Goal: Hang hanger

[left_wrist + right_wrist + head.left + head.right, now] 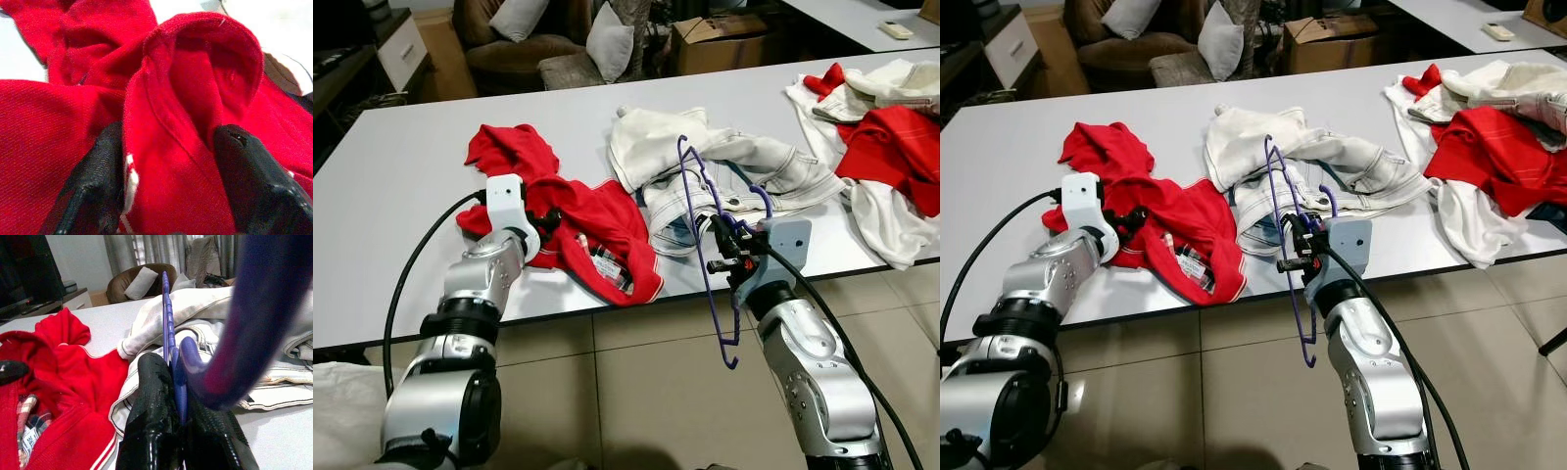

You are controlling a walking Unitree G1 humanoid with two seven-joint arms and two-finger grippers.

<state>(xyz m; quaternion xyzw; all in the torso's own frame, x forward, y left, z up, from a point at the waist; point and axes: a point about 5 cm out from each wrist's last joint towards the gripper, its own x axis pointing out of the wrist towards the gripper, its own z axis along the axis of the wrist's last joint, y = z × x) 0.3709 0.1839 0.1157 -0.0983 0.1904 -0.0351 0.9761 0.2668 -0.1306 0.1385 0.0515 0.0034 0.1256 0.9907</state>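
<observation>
Hanger (707, 257), one only, purple and thin, stands nearly upright at centre frame in the head views, pinched between the two black fingers (151, 421) of my right gripper (724, 252) at the near edge of the white table (401, 176). My left gripper (546, 221), at centre left, has its two fingers (93, 186) spread apart and pressed into the collar fold of the one red shirt (578, 220) lying there. I count one cream garment (724, 166) heaped just behind the hanger, one mixed red-and-white pile (886, 137) at upper right, and two cushions (609, 39) at the top.
</observation>
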